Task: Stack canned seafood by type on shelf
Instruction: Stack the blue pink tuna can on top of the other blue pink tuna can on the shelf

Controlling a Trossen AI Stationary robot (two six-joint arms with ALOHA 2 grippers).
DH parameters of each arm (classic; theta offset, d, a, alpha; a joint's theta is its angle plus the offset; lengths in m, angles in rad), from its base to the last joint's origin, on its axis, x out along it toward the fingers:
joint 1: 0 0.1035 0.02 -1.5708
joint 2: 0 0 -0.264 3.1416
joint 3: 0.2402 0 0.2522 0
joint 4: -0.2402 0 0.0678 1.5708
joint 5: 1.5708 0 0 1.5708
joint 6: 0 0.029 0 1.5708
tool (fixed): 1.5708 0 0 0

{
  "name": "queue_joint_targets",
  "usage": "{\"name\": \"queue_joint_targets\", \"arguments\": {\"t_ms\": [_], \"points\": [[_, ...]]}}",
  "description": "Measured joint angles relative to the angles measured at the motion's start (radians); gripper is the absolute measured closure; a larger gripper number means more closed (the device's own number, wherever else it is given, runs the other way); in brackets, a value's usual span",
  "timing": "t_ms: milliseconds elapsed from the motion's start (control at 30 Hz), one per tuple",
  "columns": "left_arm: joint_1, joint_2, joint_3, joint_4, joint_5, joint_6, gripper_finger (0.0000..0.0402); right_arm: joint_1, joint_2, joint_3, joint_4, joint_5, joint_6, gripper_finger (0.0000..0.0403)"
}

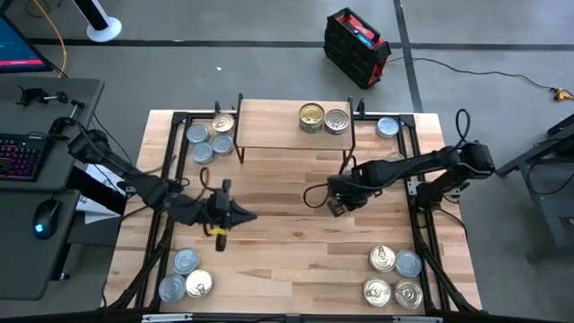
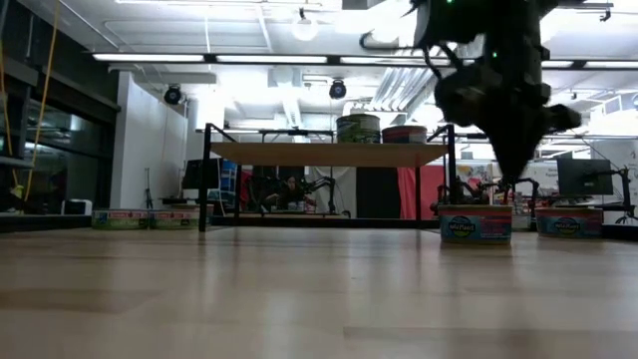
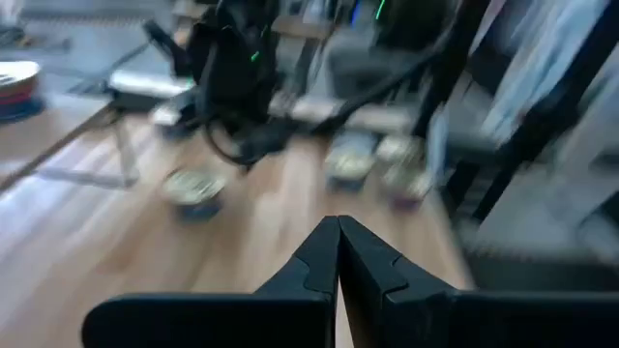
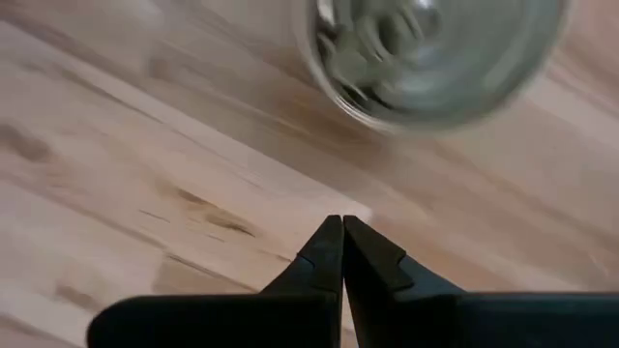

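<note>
We see the shelf (image 1: 273,126) at the far middle of the surface (image 1: 287,251), with two tins (image 1: 323,117) side by side on its right part. More tins sit on the surface: a cluster (image 1: 208,139) just left of the shelf, two tins (image 1: 387,127) to its right, three (image 1: 184,276) at the near left corner and four (image 1: 395,275) at the near right. Our left hand (image 1: 240,215) hovers over the middle-left of the surface, fingers pressed together, holding nothing. Our right hand (image 1: 337,205) hangs right of centre, fingers also together and empty.
</note>
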Motion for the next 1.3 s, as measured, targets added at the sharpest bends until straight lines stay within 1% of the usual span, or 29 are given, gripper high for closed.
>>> {"name": "queue_joint_targets", "arguments": {"t_ms": [100, 167, 200, 267, 333, 400, 467, 533, 600, 733, 867, 967, 1067, 1133, 1300], "points": [[-0.003, -0.003, -0.182, 0.347, -0.008, -0.065, 0.0402, 0.000, -0.054, -0.013, 0.036, 0.045, -0.047, 0.0403], [0.011, 0.002, -0.295, 0.534, -0.024, -0.133, 0.0402, 0.000, -0.094, -0.033, 0.051, 0.079, -0.068, 0.0403], [0.018, 0.006, -0.340, 0.604, -0.036, -0.167, 0.0401, 0.000, -0.113, -0.049, 0.060, 0.093, -0.074, 0.0403], [0.022, 0.009, -0.408, 0.688, -0.077, -0.203, 0.0402, -0.007, -0.154, -0.091, 0.094, 0.116, -0.078, 0.0403], [0.020, 0.008, -0.428, 0.690, -0.106, -0.209, 0.0402, -0.016, -0.193, -0.149, 0.170, 0.146, -0.074, 0.0403], [0.020, 0.008, -0.430, 0.646, -0.134, -0.189, 0.0402, -0.026, -0.223, -0.218, 0.289, 0.209, -0.062, 0.0403], [0.025, 0.010, -0.428, 0.615, -0.155, -0.162, 0.0402, -0.036, -0.234, -0.285, 0.425, 0.294, -0.026, 0.0403], [0.038, 0.012, -0.419, 0.594, -0.183, -0.157, 0.0402, -0.045, -0.233, -0.335, 0.512, 0.336, -0.001, 0.0403], [0.052, 0.012, -0.408, 0.570, -0.198, -0.154, 0.0402, -0.049, -0.226, -0.359, 0.539, 0.360, 0.015, 0.0403], [0.083, 0.039, -0.372, 0.504, -0.199, -0.140, 0.0401, -0.035, -0.224, -0.364, 0.475, 0.399, 0.031, 0.0403], [0.117, 0.108, -0.336, 0.478, -0.176, -0.133, 0.0402, -0.035, -0.218, -0.364, 0.416, 0.409, 0.047, 0.0403], [0.134, 0.173, -0.316, 0.477, -0.157, -0.121, 0.0402, -0.035, -0.196, -0.364, 0.414, 0.399, 0.042, 0.0403], [0.139, 0.208, -0.312, 0.476, -0.158, -0.128, 0.0402, -0.031, -0.156, -0.363, 0.445, 0.403, 0.037, 0.0403], [0.139, 0.215, -0.314, 0.476, -0.159, -0.143, 0.0402, -0.022, -0.125, -0.361, 0.497, 0.406, 0.037, 0.0403], [0.132, 0.190, -0.331, 0.467, -0.162, -0.129, 0.0402, 0.033, -0.032, -0.343, 0.717, 0.388, 0.030, 0.0403]]}}
